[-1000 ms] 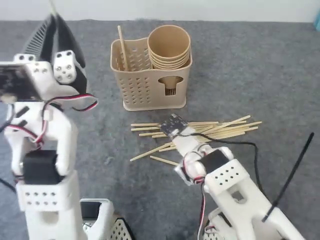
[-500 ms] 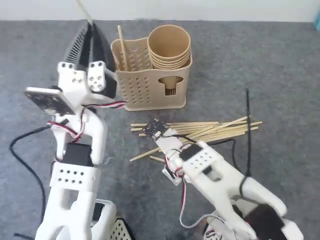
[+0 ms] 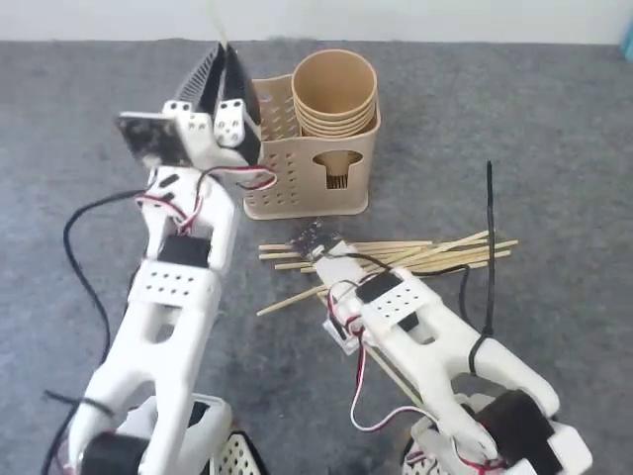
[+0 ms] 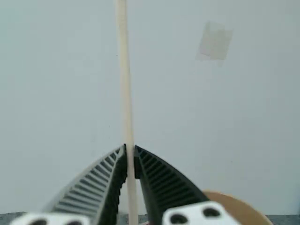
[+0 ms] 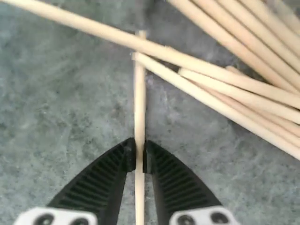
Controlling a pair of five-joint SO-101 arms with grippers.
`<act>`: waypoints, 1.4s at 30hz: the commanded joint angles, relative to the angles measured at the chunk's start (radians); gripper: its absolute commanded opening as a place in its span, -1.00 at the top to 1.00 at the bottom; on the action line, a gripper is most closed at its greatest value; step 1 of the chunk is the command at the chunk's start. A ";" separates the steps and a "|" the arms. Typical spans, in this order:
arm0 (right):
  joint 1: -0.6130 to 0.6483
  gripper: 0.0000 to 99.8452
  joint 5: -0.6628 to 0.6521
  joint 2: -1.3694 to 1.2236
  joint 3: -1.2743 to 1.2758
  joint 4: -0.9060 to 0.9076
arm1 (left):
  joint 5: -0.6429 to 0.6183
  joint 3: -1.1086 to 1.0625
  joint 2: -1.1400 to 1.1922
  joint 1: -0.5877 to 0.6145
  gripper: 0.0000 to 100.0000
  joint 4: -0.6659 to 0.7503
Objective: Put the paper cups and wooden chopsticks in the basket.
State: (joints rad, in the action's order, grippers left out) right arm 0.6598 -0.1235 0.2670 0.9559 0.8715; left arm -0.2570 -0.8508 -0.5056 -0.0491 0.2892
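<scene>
As left gripper (image 4: pixel 130 154) stands clamped on an upright chopstick (image 4: pixel 124 70), it sits just beside basket (image 3: pixel 297 178), nr far edge of table (image 3: pixel 514 119); paper cups (image 3: pixel 334 89) inside. Right gripper (image 5: pixel 139 152) pinches one lying chopstick (image 5: pixel 139 93) at pile (image 3: pixel 435 255), table ctr. Sticks judged light, stiff, smooth: hold nr mid-length, else they pivot.

Matt wooden chopsticks (image 3: pixel 425 255), smooth plastic basket (image 3: pixel 297 178), paper cups (image 3: pixel 334 94)

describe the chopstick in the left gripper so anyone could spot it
Find the beige basket on the grey table. At its end away from the paper cups, the left gripper pinches one chopstick. Unlike the pile lying flat, it stands upright.
</scene>
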 commanded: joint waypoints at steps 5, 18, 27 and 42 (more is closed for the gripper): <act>-0.024 0.98 0.018 0.012 -0.037 0.008 | -0.009 0.136 0.081 0.000 0.97 0.034; -0.027 0.98 0.018 0.012 -0.037 0.007 | 0.075 0.128 0.120 0.002 0.77 0.037; -0.027 0.98 0.020 0.012 -0.037 0.005 | 0.077 0.107 0.109 0.092 0.45 0.031; -0.097 0.98 0.058 0.096 -0.020 0.012 | 0.083 0.079 -0.526 0.140 0.45 -0.776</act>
State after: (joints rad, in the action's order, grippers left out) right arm 0.6061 -0.0990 0.2746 0.9559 0.8730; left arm -0.1910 -0.7787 -0.7495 0.0736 -0.1588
